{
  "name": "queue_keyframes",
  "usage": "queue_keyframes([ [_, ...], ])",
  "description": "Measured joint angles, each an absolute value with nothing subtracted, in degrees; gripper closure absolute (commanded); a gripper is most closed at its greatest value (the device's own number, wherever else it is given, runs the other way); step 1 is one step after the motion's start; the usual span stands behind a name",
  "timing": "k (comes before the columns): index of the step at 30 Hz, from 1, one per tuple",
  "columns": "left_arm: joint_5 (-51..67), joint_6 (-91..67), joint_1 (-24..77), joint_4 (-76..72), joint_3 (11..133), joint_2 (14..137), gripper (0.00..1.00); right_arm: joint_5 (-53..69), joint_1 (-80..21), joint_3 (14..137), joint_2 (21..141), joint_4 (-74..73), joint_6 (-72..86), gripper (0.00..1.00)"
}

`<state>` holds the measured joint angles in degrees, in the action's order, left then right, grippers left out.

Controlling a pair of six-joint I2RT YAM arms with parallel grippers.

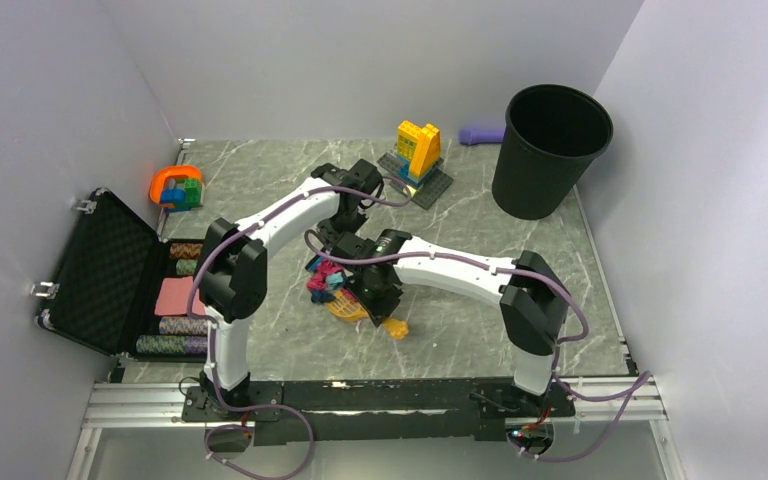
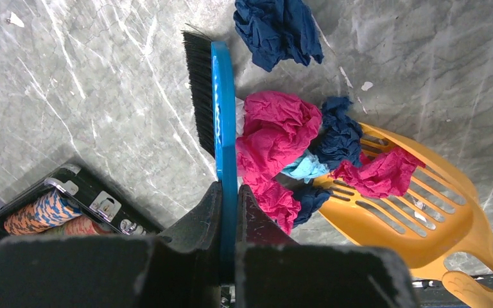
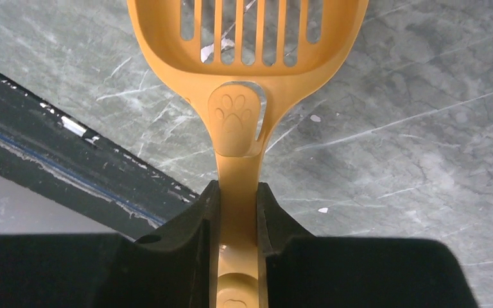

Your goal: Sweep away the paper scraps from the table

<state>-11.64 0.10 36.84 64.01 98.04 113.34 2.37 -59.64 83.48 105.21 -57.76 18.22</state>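
- The left gripper [image 2: 229, 192] is clamped on the flat blue back of the hand brush [image 2: 223, 96]. The brush runs straight out ahead of the closed jaws, on edge, and works as a wall against the litter.
- In the left wrist view the black bristles [image 2: 199, 83] show on the side of the blue back away from the heap. Whether they touch the table [image 2: 90, 83] cannot be told.
- The right gripper [image 3: 237, 192] pinches the handle of a yellow slotted scoop [image 3: 237, 119] just behind its paw-print badge, jaws closed on it. The bowl reaches forward of the jaws and lies low over the marble, apparently serving as a dustpan.
- The paper scraps [image 2: 276, 135], magenta, dark blue and pale teal wads, lie bunched just ahead of the left jaws, touching the brush on one side and the scoop's lip on the other. At least one magenta wad already sits on the slats.
- A dark blue wad [image 2: 276, 29] lies apart from the heap, beyond the brush tip, and looks likely to need a pass of its own.
- The two tools face each other across the heap, which suggests a push into the scoop is in hand.
- A black bin [image 1: 550, 150] stands well apart from both grippers at the table's far right, the probable destination.
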Motion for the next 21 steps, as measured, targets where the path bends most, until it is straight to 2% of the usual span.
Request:
queue_keyframes([
  [14,-8.8,-0.6,36.8,65.3,98.7,112.9,1.00,-1.2,-60.3,76.4,101.3,-49.3,18.6,1.00],
  [21,1.7,-1.1,36.7,70.3,101.7,112.6,1.00,-2.0,-59.7,71.7,100.8,-44.5,18.7,1.00],
])
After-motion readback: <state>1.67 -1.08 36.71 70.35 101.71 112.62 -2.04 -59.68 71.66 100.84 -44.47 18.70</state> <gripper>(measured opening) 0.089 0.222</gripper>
